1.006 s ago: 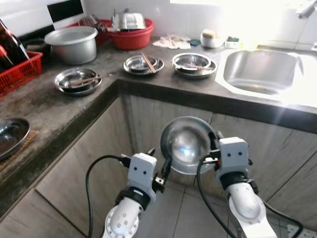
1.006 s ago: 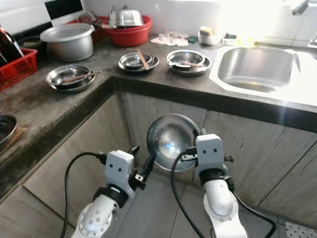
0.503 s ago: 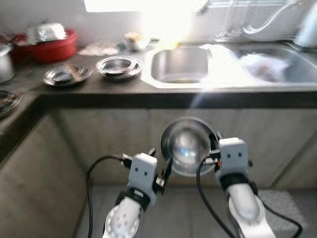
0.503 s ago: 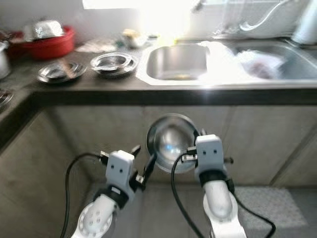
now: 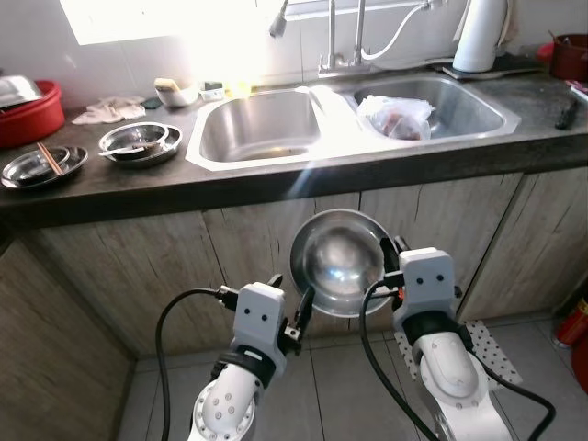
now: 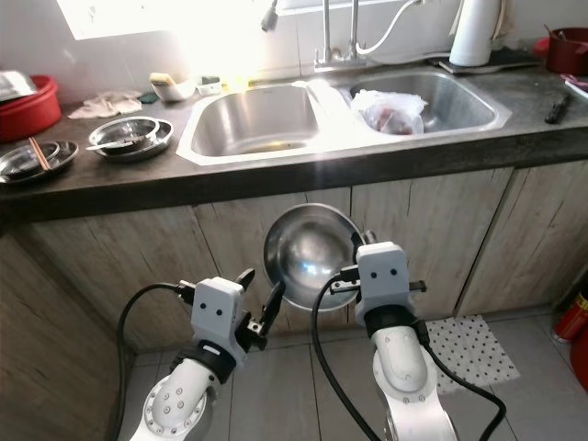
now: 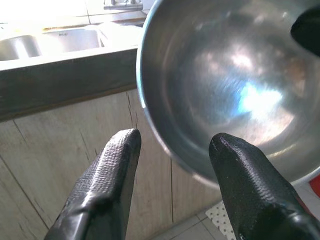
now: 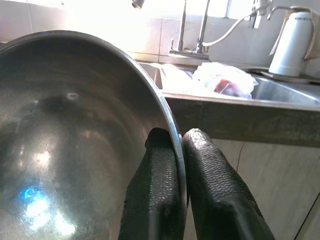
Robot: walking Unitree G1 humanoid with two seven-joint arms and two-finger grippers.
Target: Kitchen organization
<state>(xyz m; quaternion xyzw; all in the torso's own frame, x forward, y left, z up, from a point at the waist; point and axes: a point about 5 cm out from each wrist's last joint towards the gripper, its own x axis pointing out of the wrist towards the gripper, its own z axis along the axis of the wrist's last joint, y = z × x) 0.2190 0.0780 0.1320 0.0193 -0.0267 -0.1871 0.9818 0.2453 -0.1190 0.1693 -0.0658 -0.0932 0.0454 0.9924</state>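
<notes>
Facing the double sink (image 5: 262,133) in the head views, the right tool (image 5: 390,266) carries a steel bowl (image 5: 338,262) by its rim below the table (image 5: 138,184) edge. Left wrist view: the left tool (image 7: 172,165) gapes empty beside the bowl. Right wrist view: both fingers (image 8: 160,200) pinch the rim; no writing is readable.

Two white arms, white boxy wrist housings, looping black cables, textured black fingers (image 7: 102,185).
</notes>
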